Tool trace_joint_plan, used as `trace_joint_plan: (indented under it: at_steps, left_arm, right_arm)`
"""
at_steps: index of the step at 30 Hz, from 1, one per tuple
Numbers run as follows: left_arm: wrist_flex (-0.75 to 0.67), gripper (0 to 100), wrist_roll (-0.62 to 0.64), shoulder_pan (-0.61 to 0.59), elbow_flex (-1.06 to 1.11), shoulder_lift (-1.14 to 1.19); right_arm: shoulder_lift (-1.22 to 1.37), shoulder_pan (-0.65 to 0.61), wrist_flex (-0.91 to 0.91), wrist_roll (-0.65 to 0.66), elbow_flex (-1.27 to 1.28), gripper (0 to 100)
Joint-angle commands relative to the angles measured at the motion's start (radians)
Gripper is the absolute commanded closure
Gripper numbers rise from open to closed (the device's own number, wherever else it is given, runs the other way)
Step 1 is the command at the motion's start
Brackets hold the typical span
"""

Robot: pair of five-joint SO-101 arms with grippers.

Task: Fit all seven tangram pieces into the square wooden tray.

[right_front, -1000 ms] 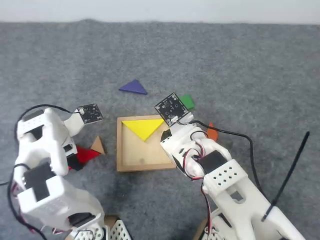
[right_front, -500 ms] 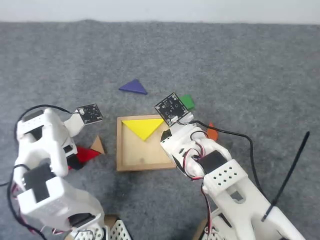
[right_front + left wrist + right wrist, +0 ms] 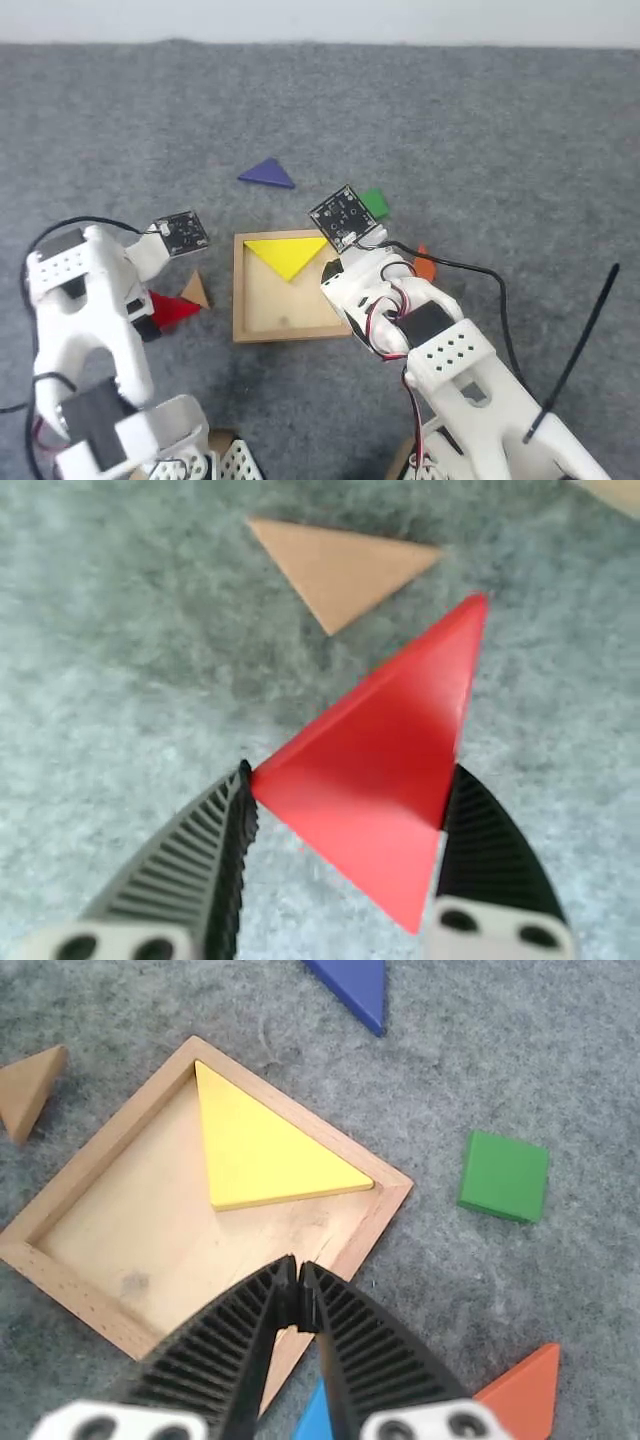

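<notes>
Your left claw has the red triangle pinched; in the high view the tray sits just to its right.

The light is bright and soft. It comes from above and lies evenly on the grey mat. Nothing glares. My white arms are the brightest things in the high view.

My left gripper holds the red triangle. The triangle is a bit paler near its far tip. It drops a dim, soft shadow on the mat, toward the tan triangle.

In my right wrist view, the yellow triangle and the green square each have one darker side. Their shadows are very small.
</notes>
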Motion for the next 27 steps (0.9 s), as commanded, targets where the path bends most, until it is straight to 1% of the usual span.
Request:
trace_joint_plan:
  at_steps: [1,4,6,8,11,15,17,20,22,24,27]
  left_arm:
    - [0.052,86,0.009,0.015,-0.018,-0.080]
    - [0.127,86,0.003,0.017,-0.082,-0.083]
    - [0.149,86,-0.015,0.023,-0.137,-0.080]
    - [0.157,86,-0.098,0.057,-0.163,-0.075]
    - [0.157,86,-0.264,0.127,-0.162,-0.075]
    - [0.157,86,-0.430,0.258,-0.137,-0.083]
    - [0.146,86,-0.483,0.334,-0.134,-0.071]
    - [0.124,86,-0.496,0.466,-0.131,-0.044]
    - [0.092,86,-0.496,0.543,-0.124,-0.023]
    - [0.051,86,-0.496,0.603,-0.127,0.006]
    - [-0.032,89,-0.496,0.661,-0.131,0.054]
  right_arm:
    - [-0.038,-0.005,-0.019,-0.009,-0.006,99.1]
    - [-0.038,-0.005,-0.019,-0.009,-0.006,99.1]
    - [-0.038,-0.005,-0.019,-0.009,-0.006,99.1]
    - [-0.039,-0.005,-0.019,-0.009,-0.006,99.1]
    - [-0.050,0.007,-0.019,-0.005,-0.011,99.1]
    - [-0.050,0.077,-0.010,-0.009,-0.037,99.1]
    - [-0.050,0.131,-0.008,-0.021,-0.055,99.1]
    - [-0.050,0.216,-0.008,-0.091,-0.075,99.1]
    - [-0.050,0.249,-0.008,-0.104,-0.081,99.1]
    - [-0.050,0.260,-0.008,-0.104,-0.084,99.1]
    - [-0.050,0.262,-0.008,-0.104,-0.084,99.1]
